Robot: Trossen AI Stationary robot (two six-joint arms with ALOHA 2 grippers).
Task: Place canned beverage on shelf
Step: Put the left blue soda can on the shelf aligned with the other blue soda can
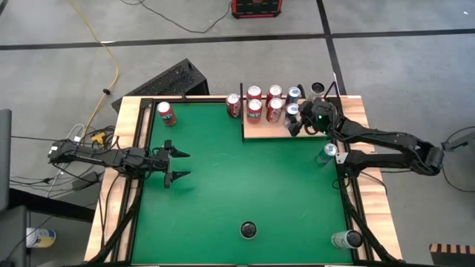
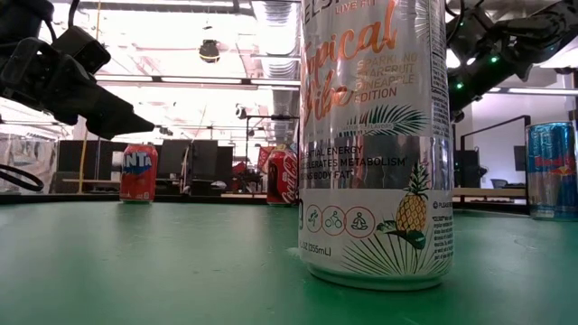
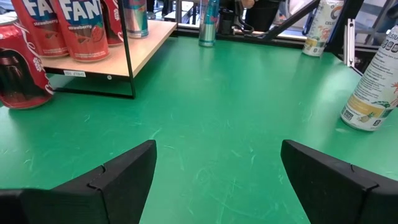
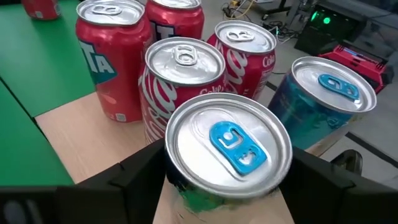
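The shelf (image 1: 260, 132) is a pale wood board at the table's far right, and several red and blue cans stand on it. My right gripper (image 1: 297, 123) reaches over it from the right. Its fingers flank a silver-topped can with a blue tab (image 4: 229, 146), which stands upright on the shelf board (image 4: 81, 143) beside red cans (image 4: 183, 68). The jaws stand wide, so I call this gripper open. My left gripper (image 1: 180, 165) waits open and with nothing between its fingers above the green table at the left; its own view shows the gripper (image 3: 217, 174) over bare green. My right gripper comes at the blue-tab can slanting down from the table's right side, one finger (image 4: 134, 177) on each side of its body below the rim. The can's wide top hides the sides, so I cannot tell whether the fingers touch it. The can stands upright on the shelf.
Loose cans stand on the green table: a red one at the far left (image 1: 165, 113), a red one beside the shelf's left post (image 1: 234, 105), a tall pale one near the front edge (image 1: 248, 231), one at the front right (image 1: 346, 239), and one at the right edge (image 1: 330, 150).
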